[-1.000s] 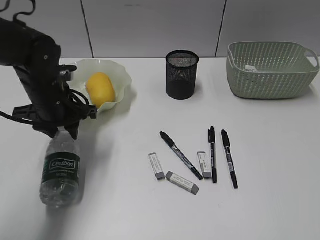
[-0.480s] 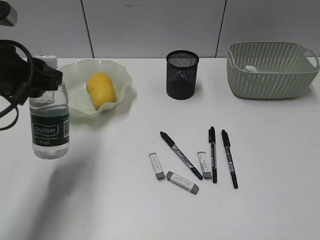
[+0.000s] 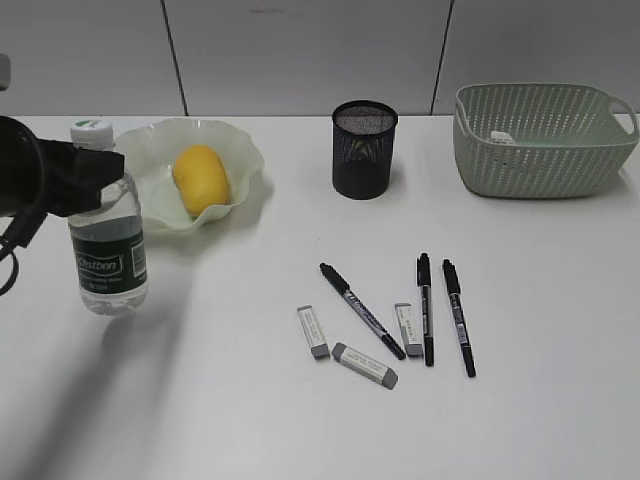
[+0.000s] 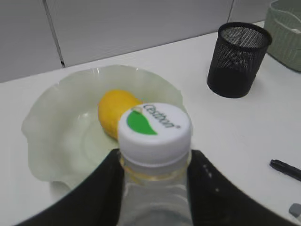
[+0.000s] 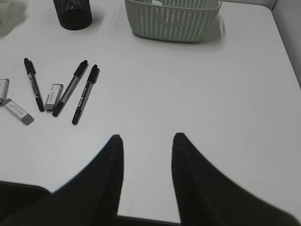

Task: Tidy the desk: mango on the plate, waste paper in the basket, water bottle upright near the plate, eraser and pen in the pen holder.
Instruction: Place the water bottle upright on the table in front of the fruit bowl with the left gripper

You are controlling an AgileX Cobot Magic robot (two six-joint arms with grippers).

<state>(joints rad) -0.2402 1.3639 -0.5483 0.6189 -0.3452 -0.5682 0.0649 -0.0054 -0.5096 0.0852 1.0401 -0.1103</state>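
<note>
My left gripper [image 3: 97, 172] is shut on the neck of the water bottle [image 3: 110, 255], which stands nearly upright just left of the plate [image 3: 247, 152]. I cannot tell if its base touches the desk [image 3: 240, 400]. In the left wrist view my fingers [image 4: 106, 179] clamp below the white cap [image 4: 154, 126]. The mango [image 3: 200, 178] lies in the plate. Three pens [image 3: 362, 310] and three erasers [image 3: 313, 331] lie mid-desk. The pen holder [image 3: 364, 150] stands behind them. The waste paper [image 3: 502, 137] lies in the basket [image 3: 540, 150]. My right gripper [image 5: 146, 139] is open and empty.
In the right wrist view the pens [image 5: 70, 87] and erasers [image 5: 55, 96] lie to the far left, the basket [image 5: 173, 21] and pen holder [image 5: 73, 13] at the top. The desk's right edge runs close by the basket.
The bottle went from lying on the desk to upright in my left gripper, beside the plate. Nothing else moved.
</note>
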